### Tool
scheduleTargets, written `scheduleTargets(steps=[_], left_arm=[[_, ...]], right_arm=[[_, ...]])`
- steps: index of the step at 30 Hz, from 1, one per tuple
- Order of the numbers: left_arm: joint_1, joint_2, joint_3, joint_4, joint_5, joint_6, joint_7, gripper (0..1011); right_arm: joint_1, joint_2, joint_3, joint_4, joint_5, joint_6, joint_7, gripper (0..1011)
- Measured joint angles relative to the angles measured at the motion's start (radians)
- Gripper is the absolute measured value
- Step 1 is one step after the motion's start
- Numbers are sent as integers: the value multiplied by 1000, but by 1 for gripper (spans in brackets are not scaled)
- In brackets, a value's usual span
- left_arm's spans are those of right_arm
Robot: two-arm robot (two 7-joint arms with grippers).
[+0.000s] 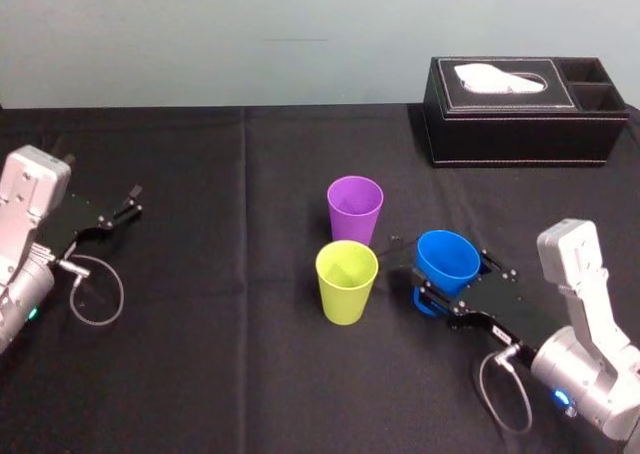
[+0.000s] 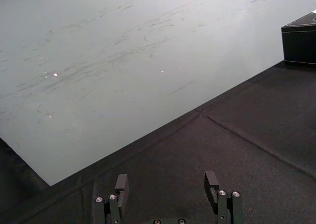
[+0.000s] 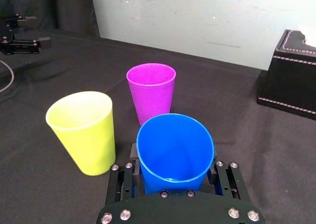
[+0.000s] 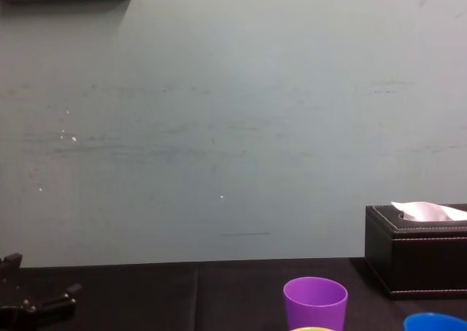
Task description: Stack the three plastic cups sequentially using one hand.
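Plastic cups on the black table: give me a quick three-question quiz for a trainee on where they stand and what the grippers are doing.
1. True or false: the purple cup and the yellow-green cup both stand upright on the table, apart from each other.
2. Which cup sits between the fingers of the right gripper? A: purple cup. B: blue cup. C: yellow-green cup.
3. Fill in: the left gripper is parked at the table's left side with its fingers ____.

Key: 1 true; 2 B; 3 open.
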Motion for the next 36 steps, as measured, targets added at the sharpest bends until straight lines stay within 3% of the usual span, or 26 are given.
scheduleTargets(steps=[5,11,16,22,28,36], left_arm=[[0,0,0,0,0,0,0,1011],[0,0,0,0,0,0,0,1011],[0,0,0,0,0,0,0,1011],[0,0,0,0,0,0,0,1011],[0,0,0,0,0,0,0,1011],[0,0,0,0,0,0,0,1011]], right_arm=[[10,4,17,-29,-9,41,9,724],[41,8,33,-77,-21,133,18,724],[90,2,40,-105,-23,210,32,724],[157,-16,41,-116,13,284,56,724],[238,-35,12,-94,37,331,70,724],[325,-68,-42,-25,38,337,77,724]])
